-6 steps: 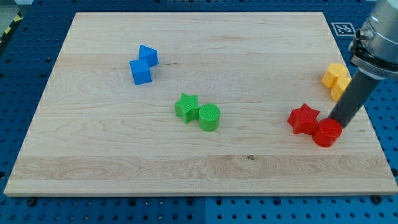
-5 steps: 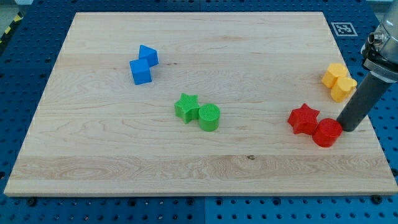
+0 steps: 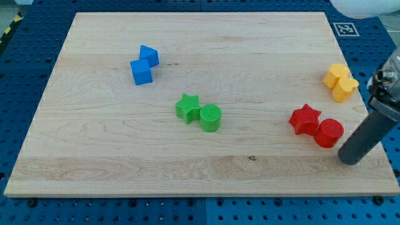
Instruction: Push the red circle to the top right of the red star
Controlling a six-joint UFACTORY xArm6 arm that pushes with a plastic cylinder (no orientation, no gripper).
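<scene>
The red circle (image 3: 329, 132) lies near the board's right edge, touching the lower right side of the red star (image 3: 305, 119). My tip (image 3: 351, 159) is on the board just below and to the right of the red circle, a small gap apart from it. The dark rod slants up to the view's right.
Two yellow blocks (image 3: 340, 81) sit together above the red pair at the right edge. A green star (image 3: 187, 107) and a green circle (image 3: 210, 117) touch mid-board. Two blue blocks (image 3: 144, 65) sit at upper left. The wooden board (image 3: 200, 169) is ringed by blue pegboard.
My tip has moved from just above and right of the red circle down and to the right, to below it. The blocks have not moved.
</scene>
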